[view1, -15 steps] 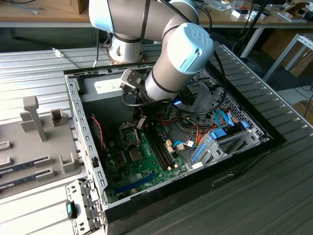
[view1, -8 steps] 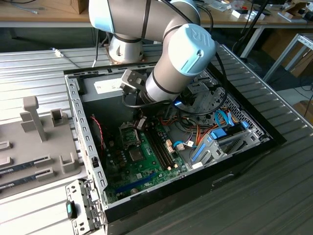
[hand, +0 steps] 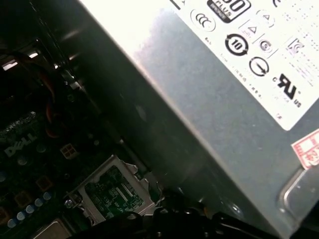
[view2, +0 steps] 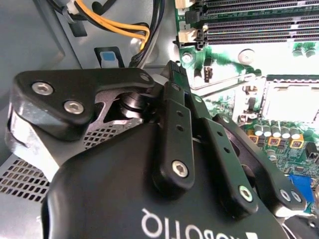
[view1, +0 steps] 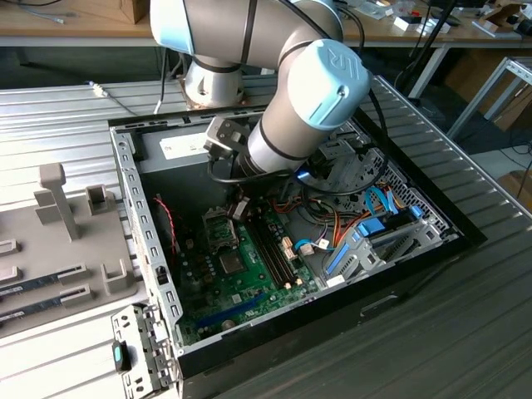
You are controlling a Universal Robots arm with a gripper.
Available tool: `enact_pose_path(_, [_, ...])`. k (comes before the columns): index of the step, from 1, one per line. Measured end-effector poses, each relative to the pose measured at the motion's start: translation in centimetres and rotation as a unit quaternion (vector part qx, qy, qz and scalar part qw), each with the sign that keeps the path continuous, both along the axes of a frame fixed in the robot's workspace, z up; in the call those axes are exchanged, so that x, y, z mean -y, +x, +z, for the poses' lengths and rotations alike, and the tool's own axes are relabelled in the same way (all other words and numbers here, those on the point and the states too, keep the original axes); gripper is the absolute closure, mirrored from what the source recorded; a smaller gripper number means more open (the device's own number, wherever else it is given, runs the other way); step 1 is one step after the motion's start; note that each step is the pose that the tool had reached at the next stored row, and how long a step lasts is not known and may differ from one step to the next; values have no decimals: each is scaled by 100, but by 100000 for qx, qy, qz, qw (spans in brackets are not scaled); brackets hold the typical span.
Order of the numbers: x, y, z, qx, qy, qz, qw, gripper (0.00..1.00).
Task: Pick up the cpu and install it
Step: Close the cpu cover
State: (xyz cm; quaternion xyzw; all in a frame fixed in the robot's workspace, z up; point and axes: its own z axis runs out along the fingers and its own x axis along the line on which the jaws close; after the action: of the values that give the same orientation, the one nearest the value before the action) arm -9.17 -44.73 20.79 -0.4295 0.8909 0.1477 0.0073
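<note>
My gripper hangs inside the open computer case, just below the grey power-supply box and above the green motherboard. Its black fingers are drawn together. No cpu is to be seen at their tips in either wrist view. The open socket lies a short way off, with its dark metal frame raised beside it.
Memory slots run beside the socket. Orange, blue and yellow cables crowd the drive side. The power-supply wall stands close to the wrist. A grey fixture tray sits at the exterior view's left.
</note>
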Motion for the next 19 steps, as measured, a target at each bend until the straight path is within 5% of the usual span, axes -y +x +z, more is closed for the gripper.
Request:
enact_pose_path(3, [16, -1, 38, 3, 646, -4, 99998, 89])
enact_pose_path(19, [91, -1, 158, 23, 2628, 0, 99965, 89])
